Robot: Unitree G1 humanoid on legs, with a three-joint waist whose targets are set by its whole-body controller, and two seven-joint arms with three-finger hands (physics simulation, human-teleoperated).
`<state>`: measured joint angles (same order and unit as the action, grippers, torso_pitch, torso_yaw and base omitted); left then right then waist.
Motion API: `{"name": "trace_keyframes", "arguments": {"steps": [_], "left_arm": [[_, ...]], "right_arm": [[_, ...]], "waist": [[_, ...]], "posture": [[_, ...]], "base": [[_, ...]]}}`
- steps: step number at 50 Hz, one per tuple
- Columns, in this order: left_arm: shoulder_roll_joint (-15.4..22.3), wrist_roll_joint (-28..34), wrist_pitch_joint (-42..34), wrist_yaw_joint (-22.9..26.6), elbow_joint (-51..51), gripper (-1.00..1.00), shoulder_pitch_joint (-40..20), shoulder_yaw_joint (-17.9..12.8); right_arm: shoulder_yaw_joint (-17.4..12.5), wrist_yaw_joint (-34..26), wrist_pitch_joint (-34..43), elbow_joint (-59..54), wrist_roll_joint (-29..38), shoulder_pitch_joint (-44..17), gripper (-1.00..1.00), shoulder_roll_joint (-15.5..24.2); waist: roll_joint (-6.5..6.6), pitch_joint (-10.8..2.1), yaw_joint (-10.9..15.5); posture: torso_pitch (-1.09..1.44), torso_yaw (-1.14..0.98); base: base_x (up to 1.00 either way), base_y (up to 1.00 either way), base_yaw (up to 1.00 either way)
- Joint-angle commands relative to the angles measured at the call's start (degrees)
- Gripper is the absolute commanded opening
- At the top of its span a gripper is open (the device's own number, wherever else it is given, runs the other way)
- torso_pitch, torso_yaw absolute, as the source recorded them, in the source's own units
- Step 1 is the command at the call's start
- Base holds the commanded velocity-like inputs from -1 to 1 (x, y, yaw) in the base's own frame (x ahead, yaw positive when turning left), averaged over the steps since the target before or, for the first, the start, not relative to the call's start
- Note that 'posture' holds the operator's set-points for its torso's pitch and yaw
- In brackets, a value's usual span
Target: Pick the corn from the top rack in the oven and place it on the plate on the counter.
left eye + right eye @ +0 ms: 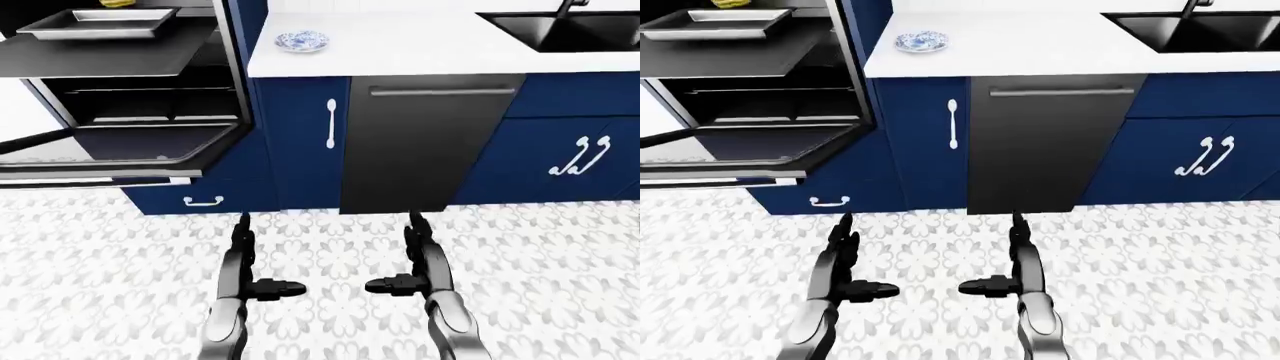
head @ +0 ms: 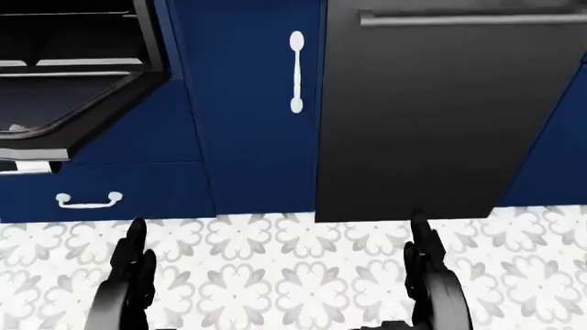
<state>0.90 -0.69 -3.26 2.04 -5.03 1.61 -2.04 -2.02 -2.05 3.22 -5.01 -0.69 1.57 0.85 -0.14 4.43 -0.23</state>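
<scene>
A: Patterned grey-and-white floor (image 1: 330, 262), navy cabinets (image 1: 300, 142), white counter (image 1: 420, 45) running across the top of the eye views. Oven door (image 1: 100, 150) dropped open at left.

B: Corn (image 1: 117, 3)? Only a yellow sliver at the very top edge of the left-eye view, lying in a grey tray (image 1: 100, 22) on the top rack (image 1: 100, 56). Mostly cropped off.

A: Plate (image 1: 301, 40) blue-patterned, bare, near the counter's left end, just right of the oven.

B: Left hand (image 1: 248, 259) and right hand (image 1: 415, 259) low over the floor, fingers spread, thumbs turned inward toward each other, gripping nothing. Well apart from oven and plate.

A: Risks, judged from here: reaching in blind with the corn barely in view. Could catch the tray rim and shove the tray instead of closing on the corn.

B: Also the lowered door between body and rack; could bump it stepping closer. Round cob, three fingers: likely to roll or slip on the carry to the plate.
</scene>
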Motion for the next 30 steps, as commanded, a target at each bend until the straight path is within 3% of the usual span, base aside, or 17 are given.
{"name": "trace_keyframes", "arguments": {"steps": [1, 2, 3, 4, 5, 7, 8, 12, 15, 16, 17, 19, 20, 25, 30], "left_arm": [[1.3, -1.1, -10.0, -0.7, 20.6, 1.0, -1.3, -1.2], [1.3, -1.2, -13.0, -0.3, 23.4, 1.0, -1.5, -1.4], [1.6, -1.5, -16.9, 0.0, 27.9, 1.0, -2.3, -1.9], [2.2, -0.5, -20.2, -0.5, 31.6, 1.0, -4.0, -2.4], [2.5, -0.8, -24.4, -0.4, 34.5, 1.0, -5.6, -3.1], [3.3, -1.1, -31.6, -0.1, 40.7, 1.0, -9.7, -3.6], [3.7, -0.5, -33.0, 0.1, 41.9, 1.0, -10.8, -3.6], [6.6, -1.7, -46.4, -1.2, 47.0, 1.0, -23.2, -5.9], [10.8, -2.6, -55.7, -1.4, 48.0, 1.0, -35.8, -6.5], [10.4, -4.2, -58.3, -1.6, 48.0, 1.0, -39.5, -7.9], [11.9, -4.5, -60.2, -2.5, 44.8, 1.0, -45.9, -7.9], [13.1, -4.7, -61.1, -3.6, 42.0, 1.0, -50.6, -6.9], [12.6, -5.6, -62.0, -4.1, 41.2, 1.0, -53.6, -7.2], [16.0, -10.0, -62.8, -5.2, 26.8, 1.0, -70.5, -9.3], [18.2, -13.1, -57.9, -6.9, 16.0, 1.0, -76.7, -8.5]], "right_arm": [[-2.0, 0.3, 10.4, 21.8, -2.3, -3.4, 1.0, 1.8], [-2.4, 0.1, 12.2, 23.5, -2.6, -4.1, 1.0, 1.8], [-2.9, 0.7, 13.9, 24.7, -2.1, -5.5, 1.0, 2.1], [-3.1, 0.3, 15.9, 26.5, -2.5, -6.3, 1.0, 2.3], [-3.0, 0.5, 16.5, 27.5, -1.6, -7.0, 1.0, 2.5], [-3.8, 0.6, 21.2, 30.2, -2.3, -10.7, 1.0, 3.1], [-3.6, 0.6, 21.7, 30.4, -1.8, -11.8, 1.0, 3.4], [-4.6, 1.6, 33.8, 37.5, -2.8, -22.0, 1.0, 5.7], [-5.4, 2.6, 41.8, 39.2, -3.5, -30.6, 1.0, 7.6], [-5.3, 2.8, 43.2, 38.9, -3.5, -32.4, 1.0, 8.2], [-5.5, 3.3, 45.7, 39.1, -3.8, -36.6, 1.0, 8.9], [-6.0, 3.6, 48.3, 38.6, -5.0, -41.0, 1.0, 10.0], [-7.0, 4.0, 50.1, 38.0, -6.0, -44.5, 1.0, 10.5], [-9.5, 6.6, 51.9, 28.0, -9.8, -60.1, 1.0, 15.2], [-7.9, 8.3, 50.1, 19.7, -11.9, -67.3, 1.0, 17.9]], "waist": [[-0.45, -0.05, -0.1], [-0.43, -2.67, 0.2], [-0.14, -4.19, 0.6], [-0.05, -1.86, 0.5], [-0.4, -1.33, 0.4], [-0.44, -3.96, 0.5], [-0.41, -4.3, 0.5], [-0.25, -5.09, 0.6], [0.01, -4.81, 0.6], [0.08, -4.65, 0.6], [0.03, -4.49, 0.6], [-0.06, -4.13, 0.6], [0.18, -5.26, 0.5], [0.34, -4.14, 0.5], [-0.32, -3.43, 0.4]], "posture": [[0.0, 0.0], [0.0, 0.0], [0.0, 0.0], [0.0, 0.0], [0.0, 0.0], [0.0, 0.0], [0.0, 0.0], [0.0, 0.0], [0.0, 0.0], [0.0, 0.0], [0.0, 0.0], [0.0, 0.0], [0.0, 0.0], [0.0, 0.0], [0.0, 0.0]], "base": [[0.0, 0.0, 0.0], [0.0, 0.0, 0.0], [0.0, 0.0, 0.0], [0.0, 0.0, 0.0], [0.0, 0.0, 0.0], [0.0, 0.0, 0.0], [0.0, 0.0, 0.0], [0.0, 0.0, 0.0], [0.0, 0.0, 0.0], [0.0, 0.0, 0.0], [0.0, 0.0, 0.0], [0.01, 0.0, 0.0], [0.09, 0.0, 0.0], [0.11, 0.0, 0.0], [0.12, 0.0, 0.0]]}}
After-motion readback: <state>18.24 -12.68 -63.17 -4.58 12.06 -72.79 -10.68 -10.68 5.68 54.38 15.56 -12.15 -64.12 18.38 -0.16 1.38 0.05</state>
